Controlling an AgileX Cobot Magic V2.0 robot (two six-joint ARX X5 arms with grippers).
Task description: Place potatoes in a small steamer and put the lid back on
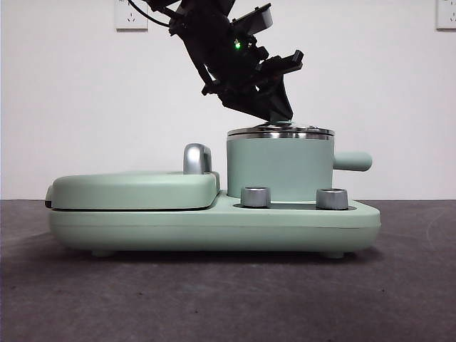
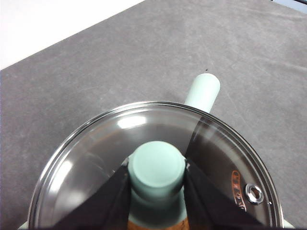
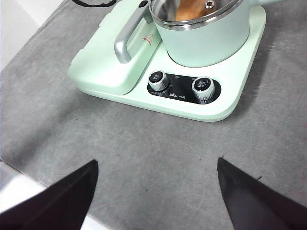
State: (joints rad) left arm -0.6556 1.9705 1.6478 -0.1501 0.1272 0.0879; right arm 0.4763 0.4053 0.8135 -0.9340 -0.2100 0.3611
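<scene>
The mint-green small steamer (image 1: 278, 167) stands on the right half of the cooker base, its stubby handle (image 1: 353, 161) pointing right. The lid (image 1: 280, 131) with the steel rim sits on the steamer's rim. My left gripper (image 1: 281, 117) comes down from above and is shut on the lid's green knob (image 2: 157, 165), one jaw on each side. Through the glass lid (image 2: 96, 153) a bit of the tan potato (image 2: 158, 225) shows inside the steamer; it also shows in the right wrist view (image 3: 189, 9). My right gripper (image 3: 156, 191) is open and empty, above the table in front of the cooker.
The flat green griddle (image 1: 135, 189) with its chrome handle (image 1: 197, 158) fills the left half of the base (image 1: 214, 228). Two steel dials (image 1: 256, 197) (image 1: 332, 198) sit at the base's front. Grey table mat (image 3: 144, 143) lies all around.
</scene>
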